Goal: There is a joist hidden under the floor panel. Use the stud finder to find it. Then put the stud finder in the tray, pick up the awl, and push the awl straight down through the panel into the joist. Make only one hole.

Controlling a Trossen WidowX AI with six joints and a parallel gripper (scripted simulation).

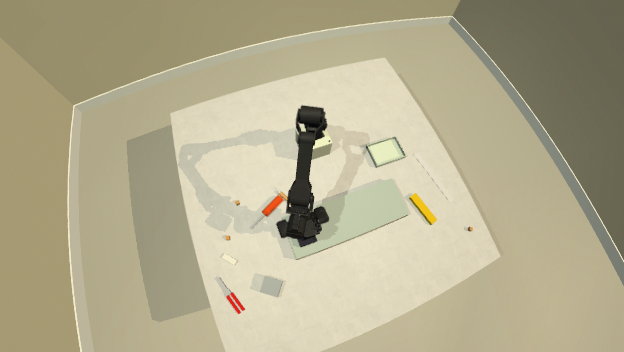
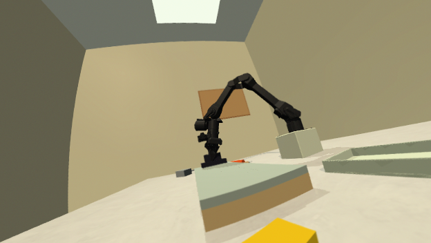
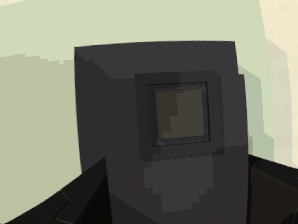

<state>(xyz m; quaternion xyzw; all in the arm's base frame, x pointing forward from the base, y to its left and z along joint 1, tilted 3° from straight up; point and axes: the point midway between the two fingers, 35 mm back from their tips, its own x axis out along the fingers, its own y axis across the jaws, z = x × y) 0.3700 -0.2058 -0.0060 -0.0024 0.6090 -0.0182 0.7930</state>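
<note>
My gripper (image 1: 302,226) (image 2: 213,155) (image 3: 166,163) is shut on the dark stud finder (image 1: 307,241) (image 2: 214,163) (image 3: 107,110), whose square screen shows dull olive in the wrist view. The stud finder is low over the left end of the pale green panel (image 1: 370,207) (image 2: 248,179) (image 3: 150,20) in the top view; whether it touches the surface cannot be told. A tool with a small orange-brown handle (image 1: 283,196), which looks like the awl, lies left of the panel, partly hidden by the arm. The tray (image 1: 386,152) (image 2: 373,168) is empty, at the back right.
An orange-red-handled tool (image 1: 272,205) (image 2: 238,161) lies beside the small-handled one. A yellow bar (image 1: 423,209) (image 2: 280,231) lies right of the panel. A grey block (image 1: 271,286) (image 2: 183,172), red-handled pliers (image 1: 237,301) and a cream block (image 1: 229,259) are at the front left.
</note>
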